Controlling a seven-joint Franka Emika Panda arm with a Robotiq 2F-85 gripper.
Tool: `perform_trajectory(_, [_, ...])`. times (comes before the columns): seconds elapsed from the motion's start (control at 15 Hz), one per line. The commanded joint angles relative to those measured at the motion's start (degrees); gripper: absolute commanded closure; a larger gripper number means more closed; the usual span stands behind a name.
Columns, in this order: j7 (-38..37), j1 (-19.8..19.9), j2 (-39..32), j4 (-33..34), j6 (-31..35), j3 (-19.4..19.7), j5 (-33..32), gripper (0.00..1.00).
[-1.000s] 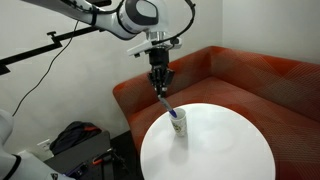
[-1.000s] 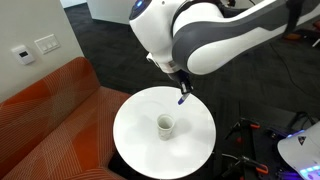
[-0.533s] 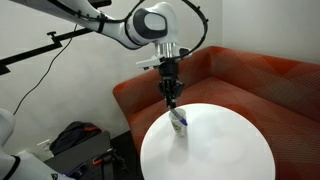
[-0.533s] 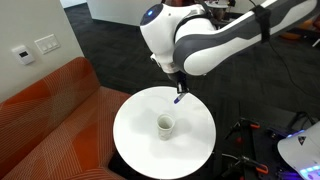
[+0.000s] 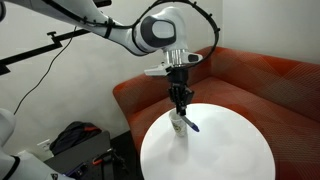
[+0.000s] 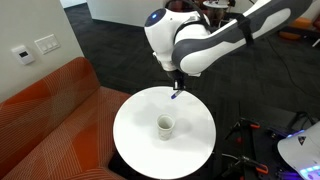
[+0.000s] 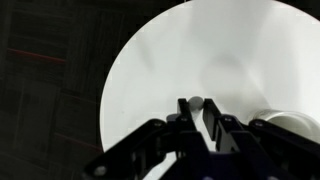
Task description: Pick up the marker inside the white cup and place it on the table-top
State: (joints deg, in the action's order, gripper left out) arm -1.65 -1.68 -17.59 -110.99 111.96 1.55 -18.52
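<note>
My gripper (image 5: pixel 182 106) is shut on the marker (image 5: pixel 190 124), a short dark blue stick that hangs down from the jaws above the round white table-top (image 5: pixel 235 150). In an exterior view the gripper (image 6: pixel 177 84) holds the marker (image 6: pixel 176 94) over the table-top (image 6: pixel 135 110), well clear of the white cup (image 6: pixel 165 124). The cup (image 5: pixel 177 124) stands upright on the table. In the wrist view the jaws (image 7: pixel 196 108) close on the marker's grey end (image 7: pixel 196 101), with the table-top (image 7: pixel 160 65) below and the cup (image 7: pixel 297 122) at the right edge.
A red-brown corner sofa (image 5: pixel 255 75) wraps the table's far side, and it also shows in an exterior view (image 6: pixel 50 115). A black bag (image 5: pixel 75 140) lies on the floor by the wall. Dark carpet (image 7: pixel 50 80) surrounds the table.
The gripper has carried the marker sideways, away from above the cup, and a little lower over the table-top. The cup has not moved.
</note>
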Motion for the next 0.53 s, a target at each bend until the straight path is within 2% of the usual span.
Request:
perform_trajectory(0.0, [-0.5,1.1,1.9,-1.7,3.7,1.3,-2.2,0.95])
perform_trajectory(0.4, [2.4,5.3,1.1,-1.9,13.2,4.0,-0.9,0.95])
perform_trajectory(0.47, [0.7,4.1,0.1,-0.5,10.5,3.8,-1.3,0.80])
